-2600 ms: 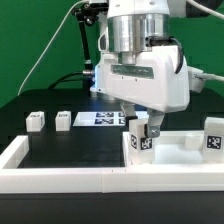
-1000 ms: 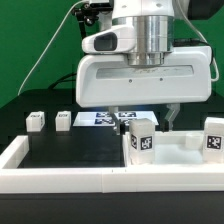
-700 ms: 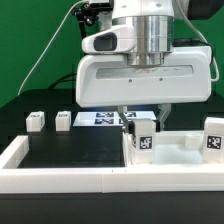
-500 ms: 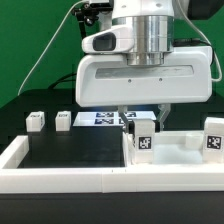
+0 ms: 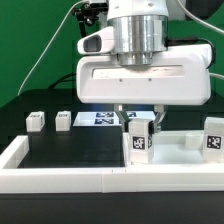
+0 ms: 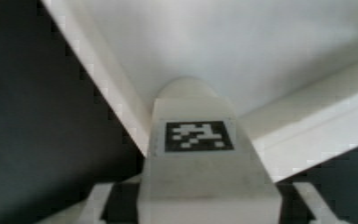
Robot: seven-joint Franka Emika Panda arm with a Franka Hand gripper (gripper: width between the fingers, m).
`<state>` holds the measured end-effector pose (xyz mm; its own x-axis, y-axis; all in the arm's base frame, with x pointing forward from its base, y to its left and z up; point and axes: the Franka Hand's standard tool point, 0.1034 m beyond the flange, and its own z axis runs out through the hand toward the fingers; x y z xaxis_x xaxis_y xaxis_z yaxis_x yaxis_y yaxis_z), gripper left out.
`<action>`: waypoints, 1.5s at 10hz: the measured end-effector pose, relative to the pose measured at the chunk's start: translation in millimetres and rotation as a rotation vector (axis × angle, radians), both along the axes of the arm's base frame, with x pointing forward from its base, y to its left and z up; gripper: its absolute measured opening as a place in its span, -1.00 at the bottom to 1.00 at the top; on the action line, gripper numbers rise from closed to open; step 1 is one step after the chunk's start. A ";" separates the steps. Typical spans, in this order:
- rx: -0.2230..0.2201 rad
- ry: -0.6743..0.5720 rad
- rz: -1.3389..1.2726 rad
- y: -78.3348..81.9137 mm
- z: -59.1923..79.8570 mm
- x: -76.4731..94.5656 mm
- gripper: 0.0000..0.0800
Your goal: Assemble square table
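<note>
presently the gripper is seen pointing straight down over the exterior view's left end of the slab. a leg is pinched between its fingers, which are pressed against the leg's two sides near its top. the leg is held upright, its tag faced toward the exterior camera and its foot met by the slab's corner. in the wrist view the same leg is shown from above, tag up, with the slab's white edge behind it. a second leg is stood upright at the slab's far right end. a third leg and a fourth leg are laid well apart from the slab, on the left, beside the marker board. the wall is run along the front.
</note>
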<state>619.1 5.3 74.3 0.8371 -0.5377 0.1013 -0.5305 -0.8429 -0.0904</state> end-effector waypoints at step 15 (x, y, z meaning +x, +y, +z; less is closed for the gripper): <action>0.060 0.046 -0.391 0.6 0.0 -0.4 0.59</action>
<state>618.6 6.0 74.3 0.5708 -0.8207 0.0267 -0.8151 -0.5702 -0.1023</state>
